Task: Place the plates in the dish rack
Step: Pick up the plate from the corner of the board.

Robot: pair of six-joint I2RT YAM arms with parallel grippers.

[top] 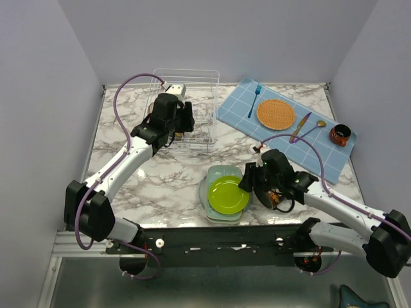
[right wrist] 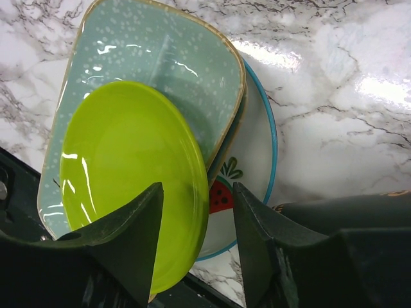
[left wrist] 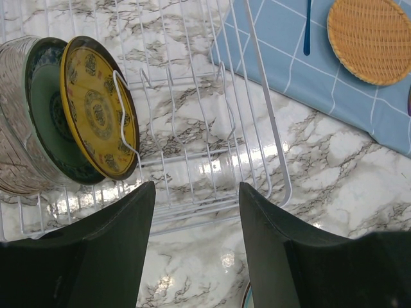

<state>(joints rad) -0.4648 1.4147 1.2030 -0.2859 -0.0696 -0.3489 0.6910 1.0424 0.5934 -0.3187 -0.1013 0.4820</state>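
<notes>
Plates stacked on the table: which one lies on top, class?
The round yellow-green plate. It rests on the mint-green square plate, and the watermelon plate lies beneath both; nothing covers it.

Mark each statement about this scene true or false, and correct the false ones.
1. The yellow plate stands on edge in the rack. True.
2. The left hand grips a plate. False: it is open and empty, just outside the rack.
3. The lime plate lies on the mint plate. True.
4. The mug sits in the rack. False: the mug stands on the blue cloth.
5. The mat lies on the cloth. True.
</notes>
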